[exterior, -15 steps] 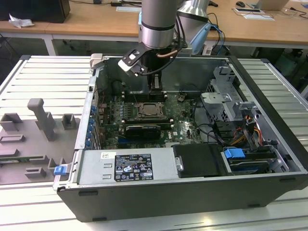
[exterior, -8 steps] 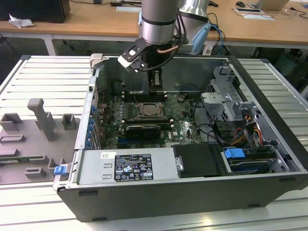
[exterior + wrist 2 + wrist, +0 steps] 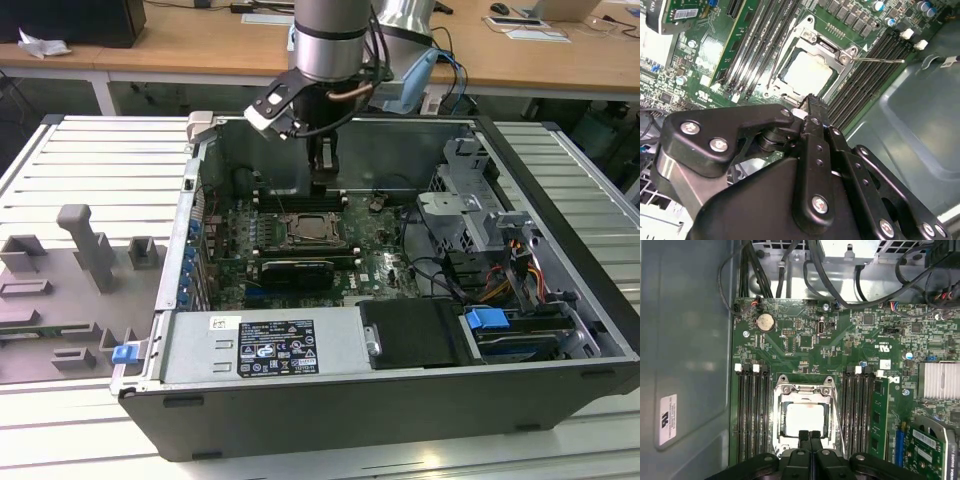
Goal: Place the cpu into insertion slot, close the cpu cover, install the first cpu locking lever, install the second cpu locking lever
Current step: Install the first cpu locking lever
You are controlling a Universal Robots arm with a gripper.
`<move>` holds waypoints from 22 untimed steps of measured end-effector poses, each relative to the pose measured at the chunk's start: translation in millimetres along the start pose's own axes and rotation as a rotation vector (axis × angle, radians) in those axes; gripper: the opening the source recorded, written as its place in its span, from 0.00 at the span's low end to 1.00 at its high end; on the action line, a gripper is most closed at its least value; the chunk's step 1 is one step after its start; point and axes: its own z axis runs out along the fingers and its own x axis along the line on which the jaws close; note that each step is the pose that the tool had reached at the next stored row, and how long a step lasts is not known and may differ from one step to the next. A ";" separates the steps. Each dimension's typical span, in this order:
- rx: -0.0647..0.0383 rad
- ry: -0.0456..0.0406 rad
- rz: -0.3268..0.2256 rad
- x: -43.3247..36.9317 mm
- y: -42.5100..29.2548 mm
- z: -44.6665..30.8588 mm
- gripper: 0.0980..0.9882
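Gripper (image 3: 810,434) fingers pressed together, gripping nothing. In the exterior view we put the cpu (image 3: 315,232) at 6 o'clock of it, close. One pale square cpu seated in socket, silver cpu cover (image 3: 802,389) flat around it. One thin wire locking lever (image 3: 880,60) juts out. One white label (image 3: 667,412) on grey case wall (image 3: 690,340), unreadable.

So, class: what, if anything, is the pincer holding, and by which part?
Nothing is held. The pincer is shut with its tips together, empty, above the cpu, which lies in its slot under the cpu cover.
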 end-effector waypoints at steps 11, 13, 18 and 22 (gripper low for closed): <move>0.002 0.0004 -0.178 0.3 0.1 -7.9 0.01; 0.003 0.0007 -0.222 0.3 0.0 -7.9 0.01; 0.004 0.0017 -0.331 0.3 0.1 -7.9 0.01; 0.005 0.0024 -0.416 0.3 0.1 -7.8 0.01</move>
